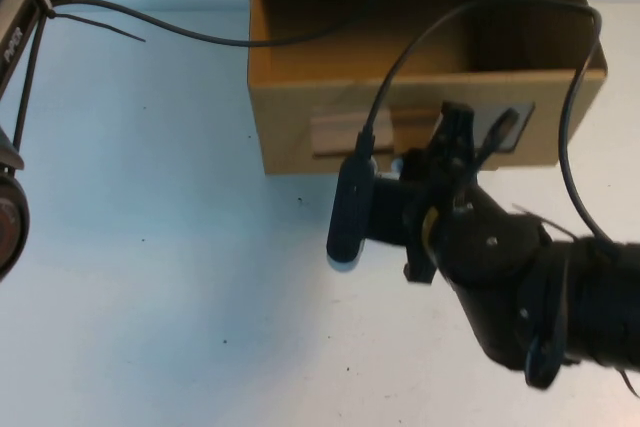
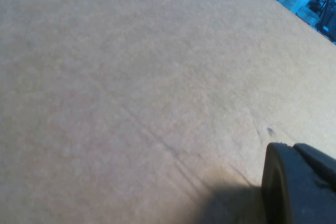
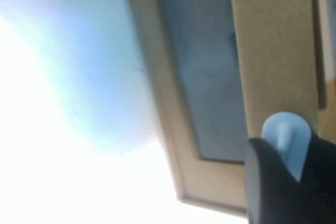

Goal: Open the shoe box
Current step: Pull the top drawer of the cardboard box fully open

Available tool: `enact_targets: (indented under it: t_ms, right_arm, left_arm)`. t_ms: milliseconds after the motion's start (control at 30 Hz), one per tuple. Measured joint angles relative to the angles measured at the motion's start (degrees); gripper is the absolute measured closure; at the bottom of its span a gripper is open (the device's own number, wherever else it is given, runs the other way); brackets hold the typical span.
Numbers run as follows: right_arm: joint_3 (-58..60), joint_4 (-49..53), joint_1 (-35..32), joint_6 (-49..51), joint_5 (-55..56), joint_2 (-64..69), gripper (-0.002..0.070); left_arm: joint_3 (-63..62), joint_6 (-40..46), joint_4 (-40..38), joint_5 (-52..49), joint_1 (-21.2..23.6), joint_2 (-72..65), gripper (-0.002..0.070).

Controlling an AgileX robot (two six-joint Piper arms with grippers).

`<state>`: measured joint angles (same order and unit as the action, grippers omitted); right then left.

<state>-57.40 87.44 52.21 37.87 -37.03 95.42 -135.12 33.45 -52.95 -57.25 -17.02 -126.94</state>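
**Right gripper at the front wall of the cardboard shoe box**

The table (image 1: 150, 267) is a smooth, pale blue-white sheet with a few dark specks. At its far side, right of centre, sits the shoe box (image 1: 300, 112). It is matte brown corrugated cardboard, rectangular with sharp edges. From above, its shaded inside shows behind the front wall.

The right arm (image 1: 560, 297) is black and bulky. It reaches in from the near right corner and is angled toward the box. The right gripper (image 1: 470, 137) is against the front wall, over the grey label (image 1: 518, 129). Whether the claw is wide, narrow or holding the cardboard cannot be told. In the right wrist view its black tip carries a rounded light-blue pad (image 3: 285, 135) against the cardboard wall.

The left arm (image 1: 25, 7) runs down the table's left edge. The left wrist view is filled by plain cardboard with faint creases. Only a black corner of the left gripper (image 2: 299, 187) shows, close to that surface, so its state cannot be told.

A paler tan strip of tape (image 1: 335, 133) crosses the front wall. A thin black cable (image 1: 470, 9) loops over the box.
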Motion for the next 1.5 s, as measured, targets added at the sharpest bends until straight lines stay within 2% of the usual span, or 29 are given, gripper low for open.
enact_targets:
  t_ms: [233,467,933,1333,1500]
  right_arm:
    - [3.40,-8.62,5.60,0.61,-2.18,-3.75,0.0570]
    - [3.76,-12.63,8.42,0.71,-4.80,-4.00,0.0570]
    - [3.76,-14.70,12.31,0.50,-8.95,-4.12,0.0570]
    - [3.87,-12.98,12.85,1.57,-9.83,-4.01,0.0570]
    - [2.42,-14.49,13.00,1.70,-10.78,-3.78,0.0501]
  left_arm:
    - [0.00,-0.34,0.00,0.04,0.00,0.00,0.0680]
    - [0.00,-0.55,0.00,0.04,0.00,0.00,0.0680]
    - [0.00,-0.55,0.00,0.04,0.00,0.00,0.0680]
    - [0.00,-0.55,0.00,0.04,0.00,0.00,0.0680]
    - [0.00,-0.55,0.00,0.27,0.00,-0.09,0.0680]
